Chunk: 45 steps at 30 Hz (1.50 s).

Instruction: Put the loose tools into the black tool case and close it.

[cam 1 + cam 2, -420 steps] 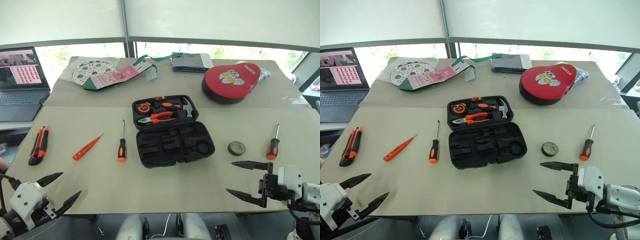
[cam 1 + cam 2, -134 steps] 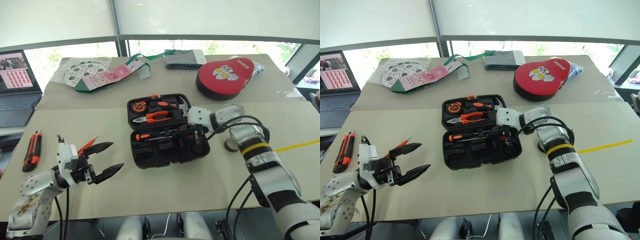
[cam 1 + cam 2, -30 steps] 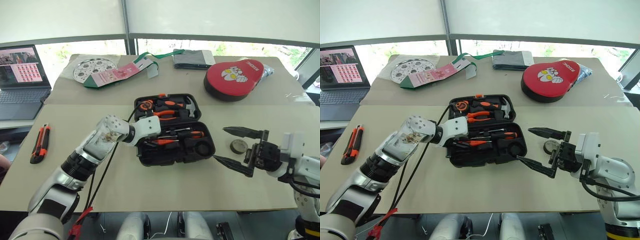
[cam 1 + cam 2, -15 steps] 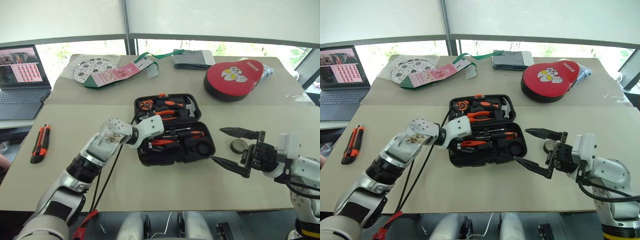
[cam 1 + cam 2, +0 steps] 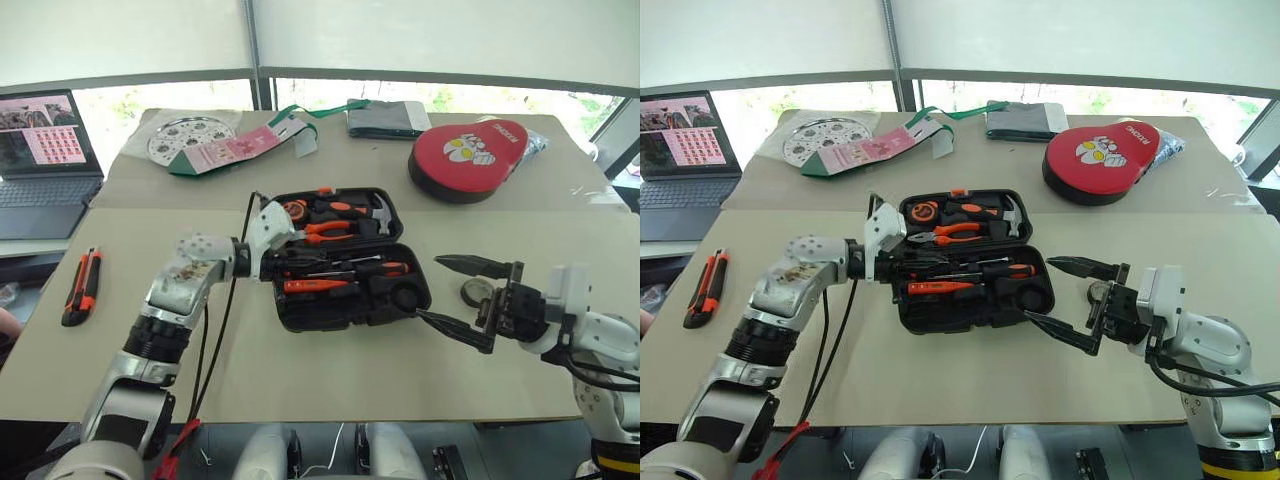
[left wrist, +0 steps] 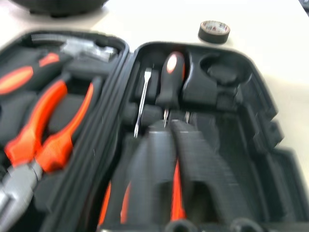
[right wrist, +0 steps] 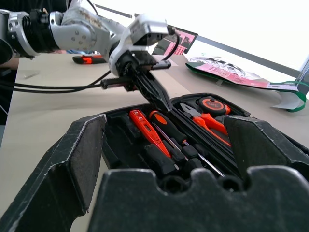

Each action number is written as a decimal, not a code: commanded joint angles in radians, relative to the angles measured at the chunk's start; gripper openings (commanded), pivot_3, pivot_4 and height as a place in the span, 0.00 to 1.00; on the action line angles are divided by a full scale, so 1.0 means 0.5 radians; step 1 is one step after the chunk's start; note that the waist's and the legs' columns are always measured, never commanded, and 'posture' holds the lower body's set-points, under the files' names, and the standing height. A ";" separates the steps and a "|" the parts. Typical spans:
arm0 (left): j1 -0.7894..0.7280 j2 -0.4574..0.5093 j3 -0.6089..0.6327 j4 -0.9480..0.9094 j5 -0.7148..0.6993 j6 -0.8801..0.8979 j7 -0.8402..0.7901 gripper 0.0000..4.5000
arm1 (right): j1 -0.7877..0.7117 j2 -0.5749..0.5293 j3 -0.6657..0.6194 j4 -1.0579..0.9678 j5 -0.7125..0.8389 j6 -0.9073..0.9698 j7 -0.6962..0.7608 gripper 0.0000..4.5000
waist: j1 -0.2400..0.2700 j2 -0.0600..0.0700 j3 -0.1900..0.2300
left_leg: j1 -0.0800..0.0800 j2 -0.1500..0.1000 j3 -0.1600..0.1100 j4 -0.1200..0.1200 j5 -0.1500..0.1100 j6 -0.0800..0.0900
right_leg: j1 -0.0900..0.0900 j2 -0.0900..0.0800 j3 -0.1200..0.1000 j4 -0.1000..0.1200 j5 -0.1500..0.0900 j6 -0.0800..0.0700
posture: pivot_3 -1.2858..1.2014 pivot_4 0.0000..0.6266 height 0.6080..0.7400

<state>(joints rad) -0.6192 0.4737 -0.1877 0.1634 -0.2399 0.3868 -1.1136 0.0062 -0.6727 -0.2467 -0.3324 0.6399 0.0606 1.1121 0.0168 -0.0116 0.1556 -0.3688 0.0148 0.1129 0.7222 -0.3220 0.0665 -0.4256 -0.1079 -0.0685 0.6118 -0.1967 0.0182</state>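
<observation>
Since the picture half a second ago, the left gripper (image 5: pixel 902 262) has drawn back toward the left edge of the black hinged plastic tool case (image 5: pixel 352 295), and its two black fingers have closed together on nothing. The slim all-orange tester screwdriver (image 5: pixel 318 285) lies in the case's front half, just in front of the two black-and-orange-handled screwdrivers (image 5: pixel 372 268) that rest in their moulded slots. The orange-handled pliers (image 5: pixel 330 227) sit in the case's rear half.

That makes three of the five loose tools stowed, by my reading. Two are left: the small dark grey tape roll (image 5: pixel 474 293) lies on the beige tabletop (image 5: pixel 300 370) just right of the case, and the orange-and-black utility knife (image 5: pixel 80 287) lies well to the left of the case, near the table edge. The right gripper (image 5: pixel 462 302) hangs right of the case, beside the tape roll, jaws spread wide and empty. The case stands fully open; closing it has not begun.
</observation>
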 commanded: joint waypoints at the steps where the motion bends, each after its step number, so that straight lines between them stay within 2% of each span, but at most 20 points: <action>1: -0.004 -0.006 -0.052 0.001 0.027 -0.137 -0.062 0.01 | -0.037 -0.006 -0.027 -0.009 0.004 -0.032 0.006 1.00 | 0.002 0.000 0.000 | 0.000 0.000 0.000 0.000 0.000 0.001 | 0.000 0.000 0.000 0.000 0.000 0.000 | 0.52 0.24 1.00; 6: 0.060 0.015 -0.159 -0.007 0.148 -0.114 -0.004 0.01 | -0.057 -0.008 -0.017 -0.002 -0.004 -0.025 0.001 1.00 | -0.005 0.000 0.000 | 0.001 0.000 0.000 0.001 -0.001 0.001 | 0.000 -0.001 0.000 0.000 0.000 0.001 | 0.52 0.24 1.00; 9: 0.076 0.040 -0.232 0.052 0.277 -0.247 0.012 0.01 | -0.059 -0.004 -0.008 -0.005 -0.012 -0.020 0.000 1.00 | -0.007 0.000 0.000 | 0.001 0.000 0.000 0.000 -0.001 0.001 | 0.000 0.000 0.000 0.000 0.000 0.001 | 0.52 0.24 1.00; 17: 0.045 -0.006 -0.313 0.120 0.320 0.023 0.060 0.01 | -0.056 0.001 0.000 -0.025 -0.002 -0.006 -0.010 1.00 | -0.006 0.001 -0.001 | 0.003 0.001 0.000 0.006 -0.003 0.005 | 0.005 -0.001 0.001 0.002 0.001 0.001 | 0.52 0.24 1.00; 21: 0.126 0.016 -0.293 0.009 0.257 0.071 0.030 0.01 | -0.046 -0.006 -0.004 -0.034 0.011 0.000 -0.001 1.00 | -0.008 0.002 -0.002 | 0.003 0.002 0.000 0.008 -0.004 0.006 | 0.006 -0.002 0.001 0.003 0.001 0.001 | 0.52 0.24 1.00; 22: 0.181 0.004 -0.192 -0.069 0.183 0.118 0.088 0.01 | -0.050 -0.009 -0.008 -0.024 0.014 0.000 0.002 1.00 | -0.008 0.003 -0.002 | 0.003 0.002 0.000 0.008 -0.004 0.006 | 0.006 -0.002 0.001 0.003 0.001 0.001 | 0.52 0.24 1.00; 23: 0.263 0.000 -0.048 -0.189 0.059 0.129 0.114 0.06 | -0.054 -0.015 -0.015 -0.011 0.028 0.010 0.009 1.00 | -0.011 0.003 -0.003 | 0.003 0.002 0.000 0.008 -0.004 0.006 | 0.005 -0.002 0.001 0.003 0.001 0.001 | 0.52 0.24 1.00; 25: 0.415 -0.003 0.218 -0.341 -0.025 -0.080 0.254 0.16 | -0.061 -0.014 -0.034 0.019 0.033 -0.009 0.023 1.00 | -0.032 0.004 -0.003 | 0.003 0.004 0.000 0.007 -0.004 0.006 | 0.003 -0.002 0.003 0.003 0.001 0.001 | 0.52 0.24 1.00; 27: 0.593 0.032 0.434 -0.451 -0.103 -0.271 0.281 0.33 | -0.049 -0.013 -0.044 0.044 0.021 -0.047 0.057 1.00 | -0.043 0.004 -0.003 | 0.003 0.005 -0.001 0.007 -0.004 0.006 | 0.001 -0.004 0.004 0.004 0.001 0.001 | 0.52 0.24 1.00; 31: 1.055 0.103 0.894 -0.665 -0.306 -0.392 0.319 0.68 | -0.030 0.012 -0.030 0.087 -0.031 -0.133 0.115 1.00 | -0.051 0.004 -0.003 | 0.002 0.005 -0.001 0.005 -0.003 0.004 | -0.001 -0.009 0.002 0.004 0.001 0.000 | 0.52 0.24 1.00; 35: 1.599 0.023 1.413 -0.806 -0.394 -0.533 0.526 0.98 | -0.035 0.080 0.032 0.108 -0.035 -0.207 0.161 1.00 | -0.057 0.004 -0.003 | 0.004 0.005 -0.001 0.000 -0.005 0.006 | 0.000 -0.016 0.001 -0.001 0.001 0.000 | 0.52 0.24 1.00; 36: 1.701 -0.015 1.513 -0.839 -0.428 -0.540 0.586 0.99 | -0.028 0.097 0.042 0.104 -0.026 -0.222 0.179 1.00 | -0.054 0.003 -0.002 | 0.004 0.005 -0.001 -0.002 -0.006 0.006 | 0.000 -0.018 0.001 -0.002 0.001 0.000 | 0.52 0.24 1.00; 38: 1.928 -0.169 1.780 -0.908 -0.522 -0.574 0.775 0.99 | -0.032 0.137 0.036 0.014 0.218 -0.073 0.191 1.00 | -0.034 0.003 -0.002 | 0.003 0.004 -0.002 -0.002 -0.007 0.007 | 0.001 -0.021 -0.002 -0.002 0.001 0.000 | 0.52 0.24 1.00; 40: 2.114 -0.294 1.961 -0.919 -0.562 -0.594 0.912 0.99 | -0.053 0.191 0.064 -0.039 0.230 -0.057 0.125 1.00 | -0.030 0.002 -0.002 | 0.002 0.004 -0.002 -0.002 -0.009 0.010 | -0.001 -0.032 -0.004 -0.003 0.002 0.000 | 0.52 0.24 1.00; 45: 2.360 -0.463 2.139 -0.899 -0.603 -0.572 1.162 0.99 | -0.055 0.300 0.156 -0.110 0.167 -0.145 0.127 1.00 | 0.003 0.000 -0.002 | 0.003 0.002 -0.003 -0.003 -0.021 0.002 | 0.001 -0.039 -0.006 -0.003 0.001 0.000 | 0.52 0.24 1.00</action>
<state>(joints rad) 0.5543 0.2461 0.8483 -0.2576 -0.5173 0.1079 -0.5864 -0.0166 -0.5312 -0.1704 -0.3430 0.7189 0.0152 1.1771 0.0182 -0.0115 0.1547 -0.3676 0.0149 0.1114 0.7211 -0.3325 0.0684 -0.4253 -0.1274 -0.0728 0.6104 -0.1962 0.0182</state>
